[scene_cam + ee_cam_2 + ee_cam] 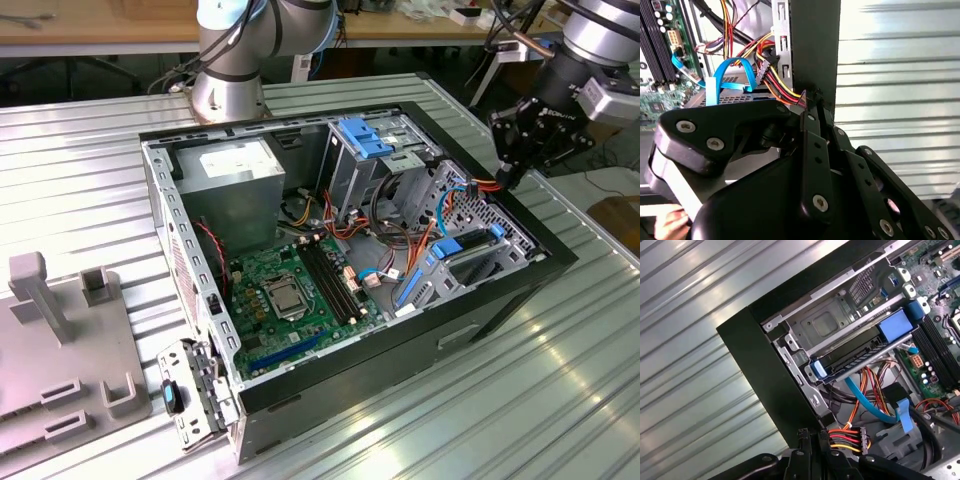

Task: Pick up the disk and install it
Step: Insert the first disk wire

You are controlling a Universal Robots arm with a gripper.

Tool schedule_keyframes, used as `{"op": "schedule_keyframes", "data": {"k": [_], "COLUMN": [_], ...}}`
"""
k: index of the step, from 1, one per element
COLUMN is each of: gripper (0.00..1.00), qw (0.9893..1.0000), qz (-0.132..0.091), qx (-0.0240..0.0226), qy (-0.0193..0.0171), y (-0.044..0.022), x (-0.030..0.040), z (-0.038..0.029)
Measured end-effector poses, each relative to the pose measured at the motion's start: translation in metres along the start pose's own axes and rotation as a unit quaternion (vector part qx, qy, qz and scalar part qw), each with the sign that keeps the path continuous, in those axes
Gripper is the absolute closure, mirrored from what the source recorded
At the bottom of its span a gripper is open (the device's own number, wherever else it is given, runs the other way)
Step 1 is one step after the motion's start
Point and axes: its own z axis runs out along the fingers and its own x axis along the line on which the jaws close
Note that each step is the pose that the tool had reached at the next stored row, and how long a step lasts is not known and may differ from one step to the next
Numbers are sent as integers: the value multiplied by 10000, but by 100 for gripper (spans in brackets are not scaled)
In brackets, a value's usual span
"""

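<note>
The disk (855,354), dark with bright blue side rails, lies inside the drive cage at the corner of the open computer case (765,385). In the exterior view the disk (475,258) is in the cage on the case's right side. My gripper (508,178) hangs over the case's far right corner, above and beyond the disk and apart from it. In both wrist views its black fingers close at the tips on a bundle of red, yellow and black power wires (845,439). The gripper (812,100) (812,436) is nearly shut with the wires between the fingers.
The case lies open on a ribbed metal table (560,380), showing a green motherboard (290,290), a grey power supply (235,180) and a blue latch bracket (365,135). Blue data cables (867,400) run near the disk. A grey fixture (60,340) stands at the exterior view's left.
</note>
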Motion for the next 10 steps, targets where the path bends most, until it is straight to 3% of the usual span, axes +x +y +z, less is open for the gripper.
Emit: {"op": "schedule_keyframes", "data": {"k": [5, 7, 10], "gripper": [83, 83, 83], "qw": [9991, 9980, 9950], "qz": [431, 634, 998], "qx": [-19, -28, -44], "qy": [13, 18, 29], "y": [0, 0, 0], "x": [0, 0, 0], "z": [0, 0, 0]}}
